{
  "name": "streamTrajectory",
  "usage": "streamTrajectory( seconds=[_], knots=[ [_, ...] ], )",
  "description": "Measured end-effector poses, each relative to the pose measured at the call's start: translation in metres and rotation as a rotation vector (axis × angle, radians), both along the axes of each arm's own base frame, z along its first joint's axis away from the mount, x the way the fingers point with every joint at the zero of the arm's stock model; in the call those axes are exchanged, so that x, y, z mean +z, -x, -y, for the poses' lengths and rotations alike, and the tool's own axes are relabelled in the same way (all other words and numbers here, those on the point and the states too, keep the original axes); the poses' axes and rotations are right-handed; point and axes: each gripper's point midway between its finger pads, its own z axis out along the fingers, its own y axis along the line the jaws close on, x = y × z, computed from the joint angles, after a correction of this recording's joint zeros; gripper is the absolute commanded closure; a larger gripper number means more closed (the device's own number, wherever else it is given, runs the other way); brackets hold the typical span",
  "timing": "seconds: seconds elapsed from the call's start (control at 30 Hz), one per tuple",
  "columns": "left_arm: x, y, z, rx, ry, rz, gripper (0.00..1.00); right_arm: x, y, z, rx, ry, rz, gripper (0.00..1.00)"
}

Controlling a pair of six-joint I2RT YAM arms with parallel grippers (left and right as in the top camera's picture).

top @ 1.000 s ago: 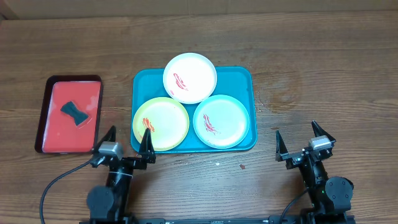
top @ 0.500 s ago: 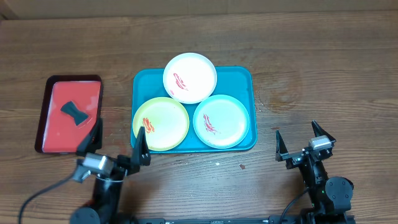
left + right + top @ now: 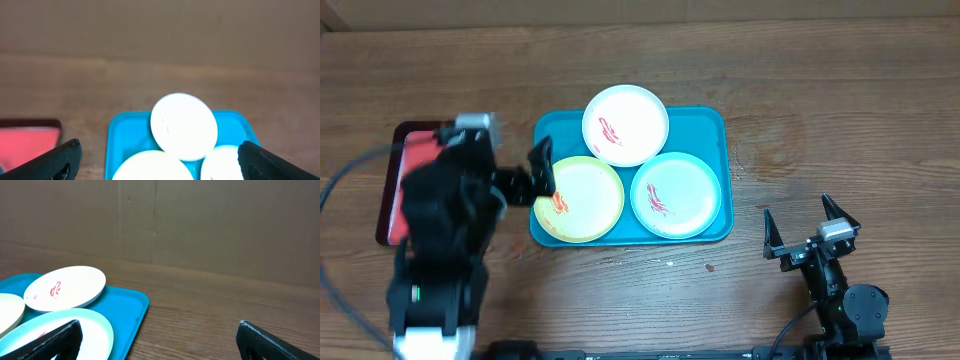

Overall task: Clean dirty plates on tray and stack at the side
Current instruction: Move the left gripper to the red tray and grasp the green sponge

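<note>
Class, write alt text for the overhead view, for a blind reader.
Three sauce-smeared plates, a white plate, a yellow-green plate and a light blue plate, sit on a teal tray. The left pincer, open, hovers by the yellow-green plate's left edge, its arm covering part of a red tray; the right pincer sits open at lower right.
</note>
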Motion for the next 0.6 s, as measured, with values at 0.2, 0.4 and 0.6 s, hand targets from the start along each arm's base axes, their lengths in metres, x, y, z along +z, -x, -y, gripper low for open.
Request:
streamTrajectory(
  seconds=[0.2, 0.4, 0.6],
  knots=[
    [-0.020, -0.026, -0.034, 0.178, -0.026, -0.206, 0.00, 0.000, 0.000, 0.000, 0.000, 0.000, 0.000, 0.00],
    [-0.045, -0.034, -0.112, 0.500, -0.006, -0.378, 0.00, 0.000, 0.000, 0.000, 0.000, 0.000, 0.000, 0.00],
    [-0.089, -0.034, -0.155, 0.635, 0.019, -0.519, 0.00, 0.000, 0.000, 0.000, 0.000, 0.000, 0.000, 0.00]
  ],
)
